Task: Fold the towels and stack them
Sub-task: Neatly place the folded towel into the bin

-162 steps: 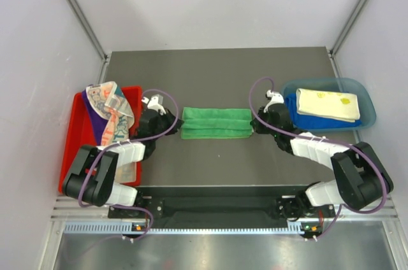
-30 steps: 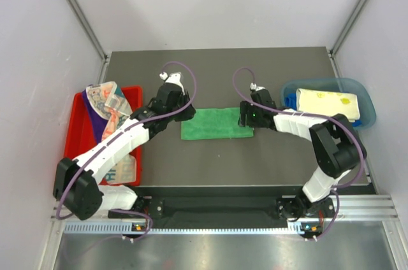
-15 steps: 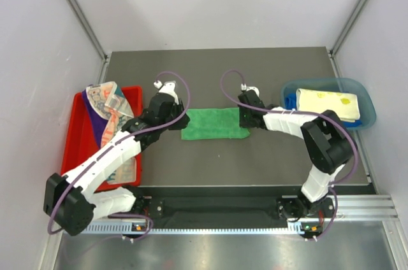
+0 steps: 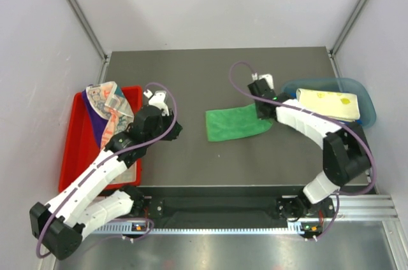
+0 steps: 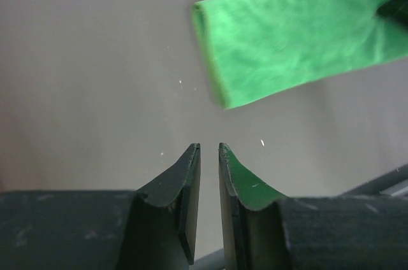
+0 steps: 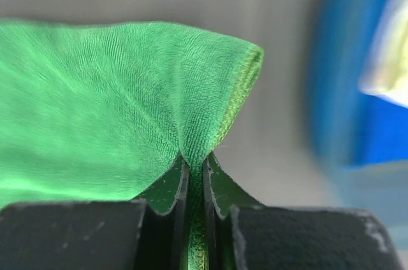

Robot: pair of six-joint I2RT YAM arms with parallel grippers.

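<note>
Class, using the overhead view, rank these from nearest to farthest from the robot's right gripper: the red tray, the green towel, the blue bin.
1. green towel: pinched in the right gripper, trailing to its left.
2. blue bin: just to the gripper's right, at the table's right edge.
3. red tray: far across, at the table's left edge.

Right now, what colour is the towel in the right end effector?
Plain green towel, clearest in the right wrist view.

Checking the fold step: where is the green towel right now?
In the top view the green towel lies on the table right of centre, its right end pinched in the right claw, just left of the blue bin.
</note>
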